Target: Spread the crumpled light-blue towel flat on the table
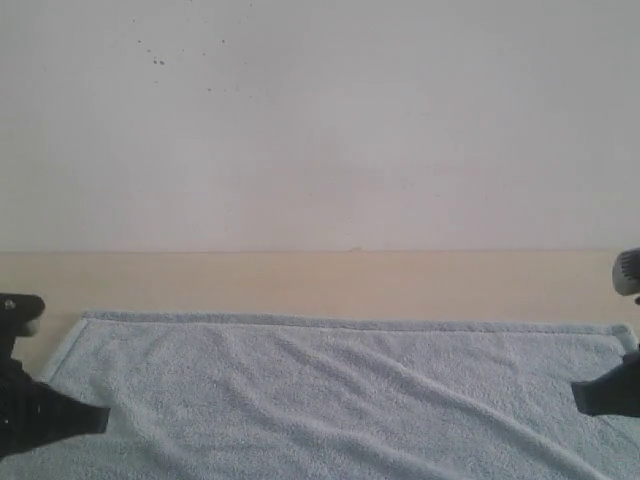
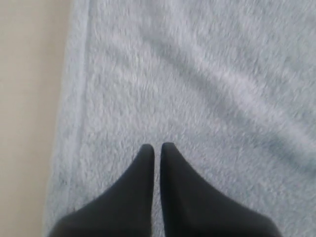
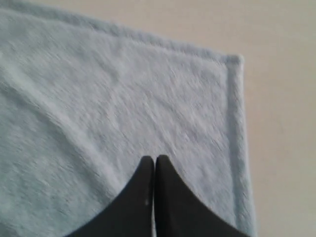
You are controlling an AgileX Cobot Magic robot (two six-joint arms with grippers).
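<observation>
The large, pale light-blue terry-cloth towel (image 1: 330, 400) lies opened out on the smooth cream light-wood table (image 1: 300, 280), with a few shallow diagonal ridges crossing it. The left claw (image 2: 157, 148) has its jaws pinched together on nothing. The towel's hemmed side edge runs just beside its tips. The right claw (image 3: 151, 160), likewise closed and empty, has a towel corner just ahead. Each sits over an opposite end, probably placed to smooth the cloth outward. Whether the tips touch the cloth cannot be told.
</observation>
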